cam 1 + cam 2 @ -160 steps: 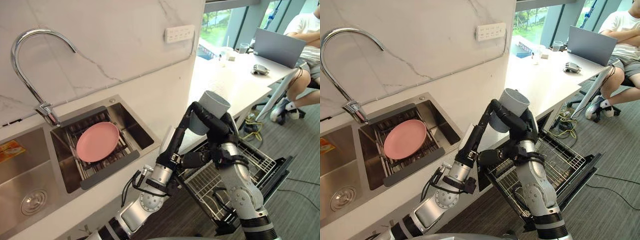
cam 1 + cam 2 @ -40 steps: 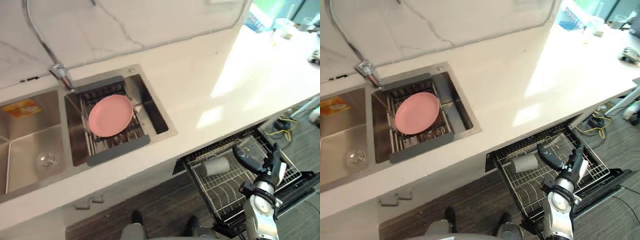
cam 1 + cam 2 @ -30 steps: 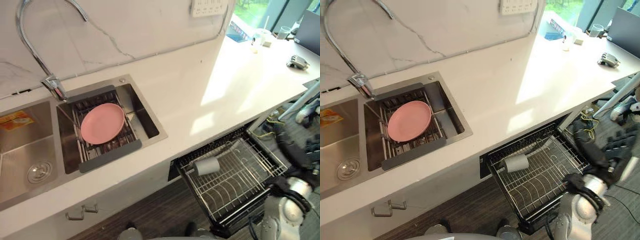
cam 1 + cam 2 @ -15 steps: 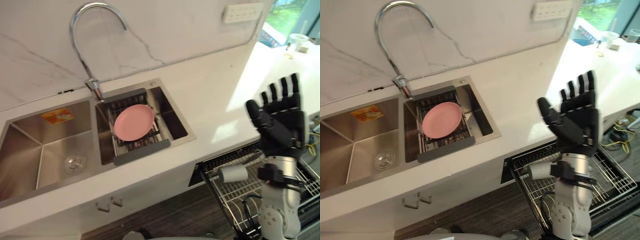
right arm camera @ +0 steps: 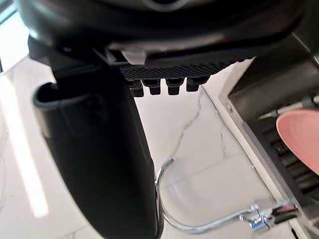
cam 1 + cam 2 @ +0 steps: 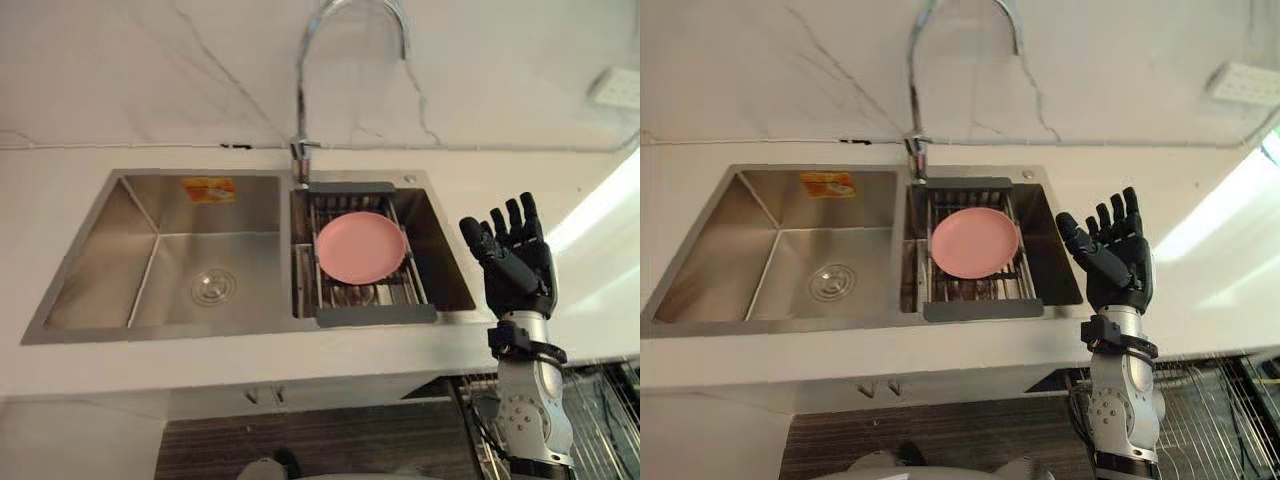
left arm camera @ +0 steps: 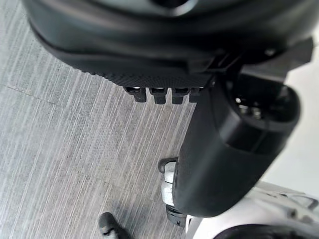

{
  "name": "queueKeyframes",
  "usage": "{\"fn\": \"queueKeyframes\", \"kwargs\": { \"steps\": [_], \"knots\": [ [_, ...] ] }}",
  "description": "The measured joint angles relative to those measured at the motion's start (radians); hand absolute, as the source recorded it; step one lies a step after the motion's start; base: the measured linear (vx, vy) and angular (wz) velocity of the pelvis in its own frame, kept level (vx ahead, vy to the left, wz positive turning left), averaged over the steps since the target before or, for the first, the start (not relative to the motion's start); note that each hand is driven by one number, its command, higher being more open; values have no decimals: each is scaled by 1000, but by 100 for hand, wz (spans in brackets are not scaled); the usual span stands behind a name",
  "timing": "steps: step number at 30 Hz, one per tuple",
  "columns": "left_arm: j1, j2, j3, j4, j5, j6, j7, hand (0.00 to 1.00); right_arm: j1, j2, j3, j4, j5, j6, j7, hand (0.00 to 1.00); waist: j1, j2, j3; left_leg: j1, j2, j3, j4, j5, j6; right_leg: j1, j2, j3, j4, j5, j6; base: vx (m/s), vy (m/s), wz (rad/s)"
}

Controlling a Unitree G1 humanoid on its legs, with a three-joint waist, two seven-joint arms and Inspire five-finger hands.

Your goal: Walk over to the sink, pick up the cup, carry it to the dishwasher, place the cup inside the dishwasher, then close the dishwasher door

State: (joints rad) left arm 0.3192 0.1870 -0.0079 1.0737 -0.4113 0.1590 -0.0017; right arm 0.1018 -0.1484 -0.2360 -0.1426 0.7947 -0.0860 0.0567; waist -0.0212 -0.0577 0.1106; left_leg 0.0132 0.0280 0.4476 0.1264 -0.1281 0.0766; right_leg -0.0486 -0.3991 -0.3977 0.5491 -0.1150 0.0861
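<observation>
Dark plank floor (image 6: 940, 440) lies nearest me. Low on the right, the dishwasher's wire rack (image 6: 1200, 395) juts out under the counter (image 6: 840, 355). My right hand (image 6: 1118, 262) stands upright before the counter edge, fingers straight and spread, holding nothing. The left hand (image 7: 229, 149) hangs over ribbed grey carpet (image 7: 65, 149), seemingly relaxed and empty, though that view is tight. Where the cup sits I cannot tell. Beyond the smooth white counter is a brushed-steel double sink (image 6: 780, 270). A round pink plate (image 6: 974, 243) rests on a slatted tray (image 6: 980, 308) across the right basin. Behind, a curved chrome tap (image 6: 916, 150) rises against veined marble (image 6: 790, 70).
</observation>
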Motion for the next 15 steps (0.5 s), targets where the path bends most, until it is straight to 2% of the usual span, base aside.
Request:
{"fn": "queueKeyframes", "kwargs": {
  "steps": [2,3,4,5,6,7,11,15],
  "knots": [
    [-15,4,-10,27,17,23,0,100,15,-2,-1,-1,-2,0,32,100,-17,-3,-2,34,-12,-50,-22,0,-2,-68,67,72,-71,-19,15,137,-20,74],
    [-18,9,-20,29,27,29,0,100,21,-2,-1,-3,-1,0,37,100,-21,-4,-2,38,-12,-56,-22,4,-10,-84,82,92,-93,-16,20,145,-51,71],
    [-21,14,-22,29,50,37,-1,100,37,-1,0,-6,-1,0,46,100,-23,-12,-7,49,-15,-74,-19,4,-24,-110,106,116,-155,24,32,180,-97,63],
    [-23,28,-24,31,68,48,-2,100,57,-1,1,-6,-1,0,57,100,-24,-32,-15,63,-22,-93,-9,-1,-33,-103,121,115,-199,143,14,209,-130,51],
    [-23,31,-24,35,76,53,-1,100,68,-3,1,-6,-1,0,61,100,-18,-37,-26,66,-23,-97,-4,-7,-43,-82,123,100,-225,132,9,149,-101,29],
    [-53,4,-30,43,159,68,0,100,69,3,-1,-45,-3,-3,51,100,-19,-2,9,108,30,-78,19,-54,-87,61,210,128,-445,153,4,57,-44,5],
    [-53,3,-30,43,159,68,0,100,69,3,-1,-45,-3,-3,51,100,-18,0,10,107,30,-82,21,-54,-87,64,209,124,-446,153,4,0,0,3],
    [-64,1,-39,43,180,66,-2,100,69,3,1,-46,-3,-3,51,100,-18,7,14,85,34,-111,47,-54,-87,92,207,73,-477,155,9,-6,-17,26]
  ]
}}
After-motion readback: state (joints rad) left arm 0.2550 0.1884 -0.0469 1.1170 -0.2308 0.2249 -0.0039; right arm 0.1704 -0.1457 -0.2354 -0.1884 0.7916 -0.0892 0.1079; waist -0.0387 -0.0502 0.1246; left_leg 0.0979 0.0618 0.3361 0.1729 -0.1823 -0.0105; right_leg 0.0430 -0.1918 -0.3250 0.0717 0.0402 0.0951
